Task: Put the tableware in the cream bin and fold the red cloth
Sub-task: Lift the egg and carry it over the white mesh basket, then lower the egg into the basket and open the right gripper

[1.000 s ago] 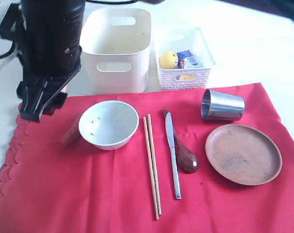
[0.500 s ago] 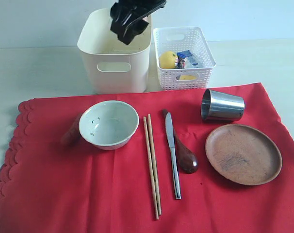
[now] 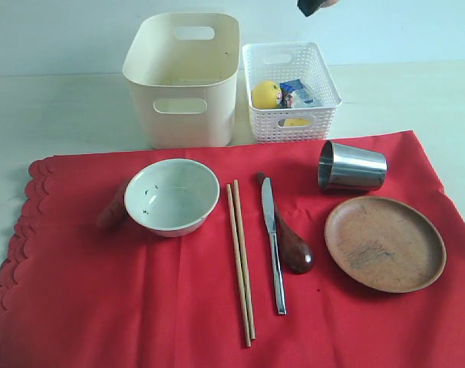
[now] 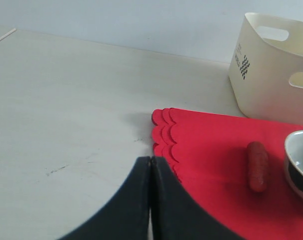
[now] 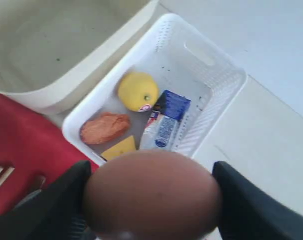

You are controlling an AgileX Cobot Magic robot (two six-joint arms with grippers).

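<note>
The red cloth [image 3: 140, 307] lies flat with the tableware on it: a pale bowl [image 3: 172, 195], two chopsticks [image 3: 240, 261], a steel knife [image 3: 272, 245], a dark wooden spoon [image 3: 294, 249], a steel cup [image 3: 351, 166] on its side and a wooden plate [image 3: 384, 243]. Behind the cloth stands the cream bin [image 3: 183, 115]. My right gripper [image 5: 151, 195] is shut on a brown egg [image 5: 151, 175] above the white basket [image 5: 216, 85]; only its tip [image 3: 313, 6] shows at the exterior view's top edge. My left gripper [image 4: 150, 160] is shut and empty, over bare table beside the cloth's scalloped corner [image 4: 164, 120].
The white lattice basket [image 3: 294, 126] beside the bin holds a lemon [image 5: 137, 91], a blue-white milk carton [image 5: 166, 120], a cheese wedge [image 5: 119, 148] and an orange-brown food piece [image 5: 104, 127]. A sausage [image 3: 112, 208] lies on the cloth left of the bowl.
A dark arm that filled the left of the exterior view swept across over the cream bin and now shows only at the top edge, above the white basket. The tableware has not moved.
</note>
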